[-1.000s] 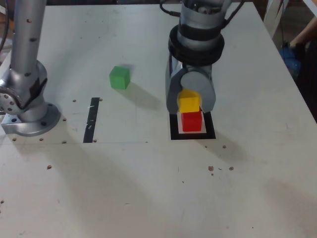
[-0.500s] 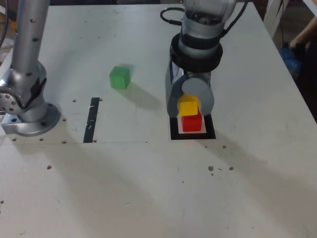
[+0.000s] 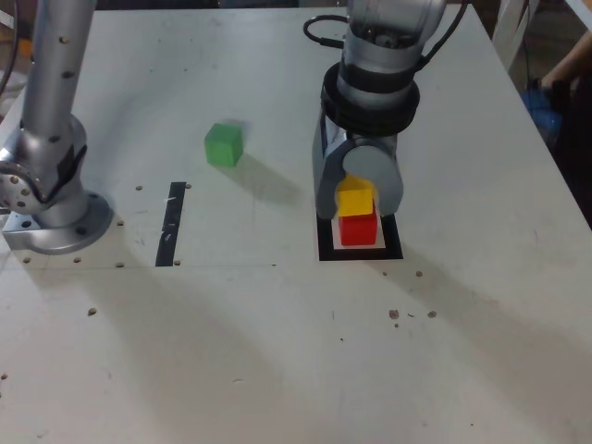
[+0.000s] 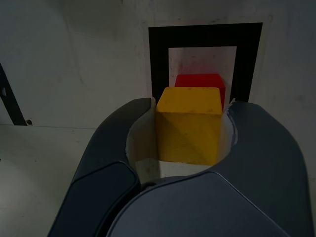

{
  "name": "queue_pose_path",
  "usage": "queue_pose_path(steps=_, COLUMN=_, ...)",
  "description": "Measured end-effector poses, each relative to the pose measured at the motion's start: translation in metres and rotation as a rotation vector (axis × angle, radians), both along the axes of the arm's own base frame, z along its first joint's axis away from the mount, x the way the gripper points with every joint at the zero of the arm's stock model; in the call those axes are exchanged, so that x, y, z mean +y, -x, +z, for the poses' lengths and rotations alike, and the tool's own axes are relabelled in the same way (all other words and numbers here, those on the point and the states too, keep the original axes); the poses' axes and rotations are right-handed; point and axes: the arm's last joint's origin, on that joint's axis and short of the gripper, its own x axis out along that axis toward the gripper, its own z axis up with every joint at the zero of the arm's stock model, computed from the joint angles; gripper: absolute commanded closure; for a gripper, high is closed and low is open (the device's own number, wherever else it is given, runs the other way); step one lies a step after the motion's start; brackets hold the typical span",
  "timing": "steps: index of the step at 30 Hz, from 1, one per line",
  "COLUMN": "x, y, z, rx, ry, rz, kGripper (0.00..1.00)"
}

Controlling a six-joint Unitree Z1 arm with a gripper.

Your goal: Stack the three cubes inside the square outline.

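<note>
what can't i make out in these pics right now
- Yellow cube's underside: hidden in both views, so contact with the red cube is unclear
- Red cube's far side: turned away in exterior view, behind the yellow cube in wrist view
- Green cube: outside wrist view

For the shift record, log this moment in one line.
tool: closed on yellow cube | red cube: inside black square outline | green cube: on table, unstacked

Count of items: three cubes in total, comprising one yellow cube (image 4: pixel 188 126) between the gripper's fingers (image 4: pixel 264 143), one red cube (image 4: pixel 200 81) beyond the fingertips, and one green cube (image 3: pixel 224 145) well apart from them; one square outline (image 4: pixel 205 35) beyond the fingertips; one black strip (image 3: pixel 171 224) away from the fingers.
</note>
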Motion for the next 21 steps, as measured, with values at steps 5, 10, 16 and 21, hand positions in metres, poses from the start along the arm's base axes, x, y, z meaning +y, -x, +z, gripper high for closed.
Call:
queue_pose_path(steps=5, x=-0.0009, y=-0.0048, z=-0.0037, rx=0.004, ry=0.000, rz=0.000, kGripper=0.73)
queue_pose_path(steps=10, x=-0.0010, y=-0.0052, z=-0.0040, rx=0.005, ry=0.001, rz=-0.004, kGripper=0.73)
queue_pose_path(steps=16, x=-0.0011, y=-0.0056, z=-0.0051, rx=0.009, ry=0.001, rz=-0.011, kGripper=0.68)
queue_pose_path(steps=21, x=-0.0012, y=-0.0057, z=-0.0052, rx=0.009, ry=0.002, rz=-0.014, kGripper=0.57)
